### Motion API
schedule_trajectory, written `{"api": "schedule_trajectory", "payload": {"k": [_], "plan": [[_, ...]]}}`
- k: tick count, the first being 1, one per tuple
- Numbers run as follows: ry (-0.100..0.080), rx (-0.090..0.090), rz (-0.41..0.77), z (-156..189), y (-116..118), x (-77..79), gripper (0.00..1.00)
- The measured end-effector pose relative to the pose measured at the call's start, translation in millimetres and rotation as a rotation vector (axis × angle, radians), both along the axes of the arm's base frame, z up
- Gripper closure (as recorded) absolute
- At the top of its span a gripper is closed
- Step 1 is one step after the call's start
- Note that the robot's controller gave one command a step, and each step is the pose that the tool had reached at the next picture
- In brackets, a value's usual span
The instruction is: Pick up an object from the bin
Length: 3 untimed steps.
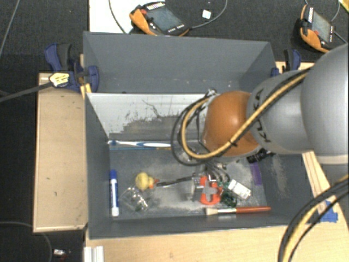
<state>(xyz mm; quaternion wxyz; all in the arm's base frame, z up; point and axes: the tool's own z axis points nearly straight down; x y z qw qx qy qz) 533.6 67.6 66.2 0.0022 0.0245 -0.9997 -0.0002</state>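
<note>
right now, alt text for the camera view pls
The robot's gripper hangs low over a small orange plastic piece near the front wall of the grey metal bin. A blue-and-white marker pen, a round yellow object and a slim red-handled tool lie nearby.

We see the arm as a thick, smooth tube of pale silver-grey, rounded at its joints, with dark lettering reading KUKA printed near the wrist end. A glossy, dome-shaped cover of orange-brown caps the wrist. Cables, black and yellow-tan and laid side by side, cross the grey casing on a slant and form loose loops beside the cover. A further black-and-yellow run curves at the lower right. Beneath the cover we make out the gripper, a small assembly of grey metal and black parts.
</note>
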Motion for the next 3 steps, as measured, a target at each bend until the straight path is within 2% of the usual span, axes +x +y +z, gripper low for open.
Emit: {"api": "schedule_trajectory", "payload": {"k": [1, 2, 3], "plan": [[-0.018, 0.005, -0.022, 71.8, 3.8, 4.3, 0.00], [0.000, 0.002, 0.015, 34.0, 0.1, -30.3, 0.00], [-0.022, 0.006, -0.103, 3.9, 13.0, -4.8, 0.00]]}}
